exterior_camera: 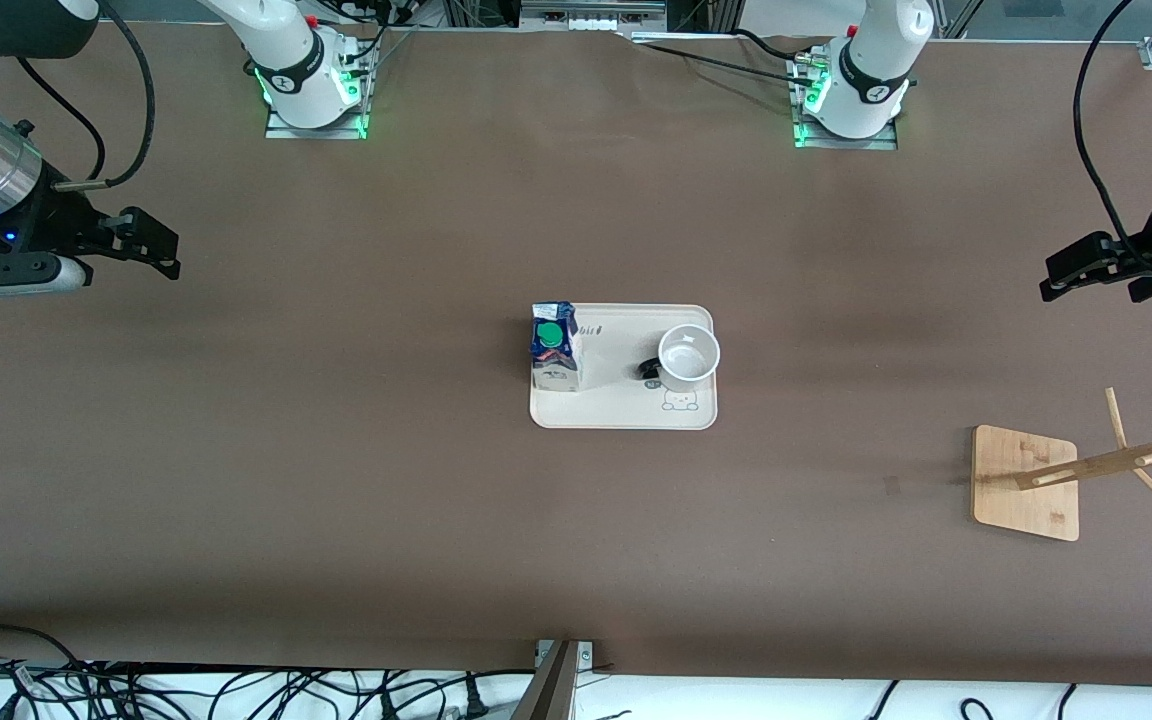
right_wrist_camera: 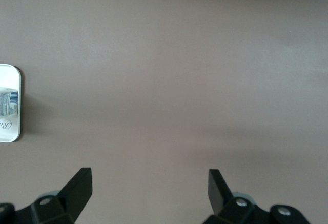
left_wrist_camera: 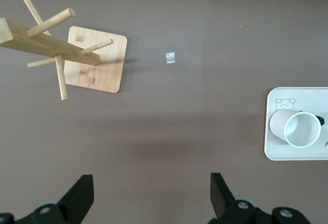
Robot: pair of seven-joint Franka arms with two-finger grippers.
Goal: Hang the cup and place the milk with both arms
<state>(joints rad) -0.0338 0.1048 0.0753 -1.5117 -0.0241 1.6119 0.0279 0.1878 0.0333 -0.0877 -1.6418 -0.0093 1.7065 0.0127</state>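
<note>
The white cup (exterior_camera: 688, 356) stands upright on a cream tray (exterior_camera: 623, 415) at mid-table, its black handle turned toward the milk (exterior_camera: 555, 345). The milk carton stands upright on the same tray, at the end toward the right arm. My left gripper (exterior_camera: 1058, 275) hangs open and empty over bare table at the left arm's end. Its wrist view shows the left gripper (left_wrist_camera: 152, 193) open, with the cup (left_wrist_camera: 300, 128) and tray (left_wrist_camera: 274, 149) far off. My right gripper (exterior_camera: 158, 248) hangs open and empty at the right arm's end. The right gripper (right_wrist_camera: 149, 190) is over bare table, with the milk (right_wrist_camera: 9, 103) just showing.
A wooden peg rack (exterior_camera: 1026, 483) stands toward the left arm's end, nearer to the front camera than the tray. The peg rack (left_wrist_camera: 97, 65) also shows from the left wrist. A small scrap (left_wrist_camera: 170, 57) lies on the brown table beside it. Cables run along the table's near edge.
</note>
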